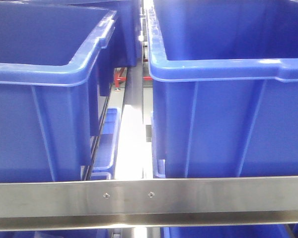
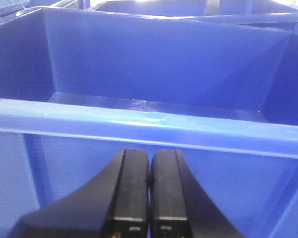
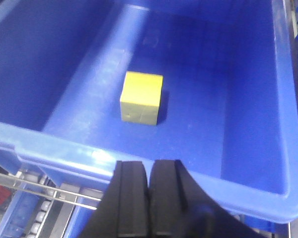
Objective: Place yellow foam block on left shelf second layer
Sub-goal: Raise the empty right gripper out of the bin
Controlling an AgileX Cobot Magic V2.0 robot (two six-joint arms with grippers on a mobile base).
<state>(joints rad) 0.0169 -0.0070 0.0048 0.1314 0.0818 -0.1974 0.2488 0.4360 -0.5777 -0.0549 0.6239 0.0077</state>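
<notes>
Right gripper [image 3: 149, 198] hangs just outside the near rim of a blue bin [image 3: 268, 148], fingers pressed together with nothing between them, aimed over the rim toward the bin's floor. Down there sits the yellow foam block [image 3: 141, 97], alone on the floor, well apart from the walls and from the fingertips. Over to the left gripper [image 2: 149, 198]: clenched too, empty, held level below the front rim of another blue bin [image 2: 139, 124]. From the front view, two blue bins [image 1: 49, 74] stand side by side behind a steel shelf rail [image 1: 149, 196].
</notes>
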